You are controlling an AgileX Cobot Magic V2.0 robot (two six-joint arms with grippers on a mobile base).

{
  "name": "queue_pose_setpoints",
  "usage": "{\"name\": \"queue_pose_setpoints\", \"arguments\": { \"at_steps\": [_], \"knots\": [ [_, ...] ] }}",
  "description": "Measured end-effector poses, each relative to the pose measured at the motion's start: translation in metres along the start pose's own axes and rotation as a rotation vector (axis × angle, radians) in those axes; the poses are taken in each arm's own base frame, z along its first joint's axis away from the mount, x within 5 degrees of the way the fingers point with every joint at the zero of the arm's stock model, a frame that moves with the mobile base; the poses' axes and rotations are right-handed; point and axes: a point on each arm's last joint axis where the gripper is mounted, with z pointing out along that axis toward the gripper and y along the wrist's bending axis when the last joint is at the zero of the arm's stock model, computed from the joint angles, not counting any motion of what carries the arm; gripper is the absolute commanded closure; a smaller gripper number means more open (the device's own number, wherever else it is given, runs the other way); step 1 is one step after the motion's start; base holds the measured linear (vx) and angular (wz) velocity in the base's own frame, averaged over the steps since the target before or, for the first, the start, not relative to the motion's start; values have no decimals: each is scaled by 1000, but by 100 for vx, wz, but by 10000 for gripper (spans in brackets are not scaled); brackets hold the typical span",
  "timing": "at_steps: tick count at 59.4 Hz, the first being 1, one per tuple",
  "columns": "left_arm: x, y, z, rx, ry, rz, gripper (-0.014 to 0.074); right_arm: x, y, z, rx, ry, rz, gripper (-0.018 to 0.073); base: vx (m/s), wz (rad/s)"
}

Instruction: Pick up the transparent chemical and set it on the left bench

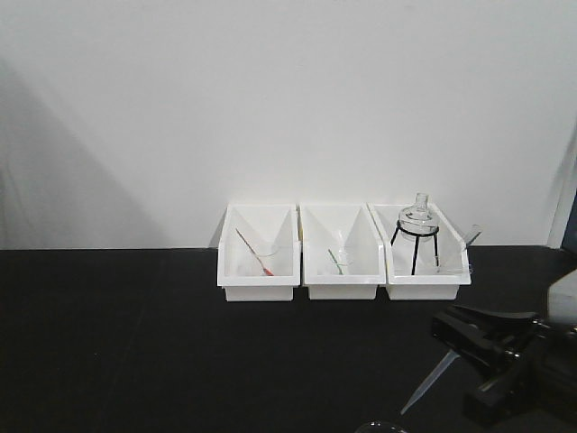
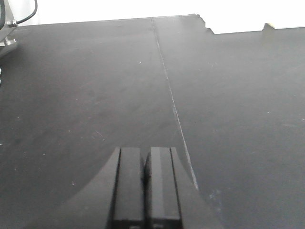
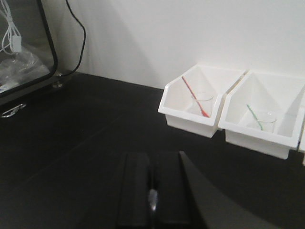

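Front view: the right end effector (image 1: 462, 337), right of the white bins (image 1: 343, 289) and nearer the camera, is clamped on the pipette (image 1: 425, 386), whose tip slants down over the black counter (image 1: 135, 343).

Left wrist view: the left end effector (image 2: 145, 183) is fully closed and empty.

Right wrist view: the pipette sits between closed fingers, short of the bins.

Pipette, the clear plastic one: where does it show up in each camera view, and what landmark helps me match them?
Front view: lower right; the pipette slants down-left out of the right gripper.
Left wrist view: not in it.
Right wrist view: bottom centre, a pale sliver pinched in that gripper.
Shared landmark: the leftmost white bin, seen in all three views.
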Motion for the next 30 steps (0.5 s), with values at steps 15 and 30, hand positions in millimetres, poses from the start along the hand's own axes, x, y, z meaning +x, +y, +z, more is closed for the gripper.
{"name": "queue_pose_setpoints", "arguments": {
  "at_steps": [15, 30],
  "knots": [
    [0, 0, 0, 0, 0, 0, 600, 34, -17, 32, -79, 101, 88, 564, 0, 0],
    [0, 0, 0, 0, 0, 0, 600, 56, -25, 45, -103, 163, 115, 485, 0, 0]
  ]
}}
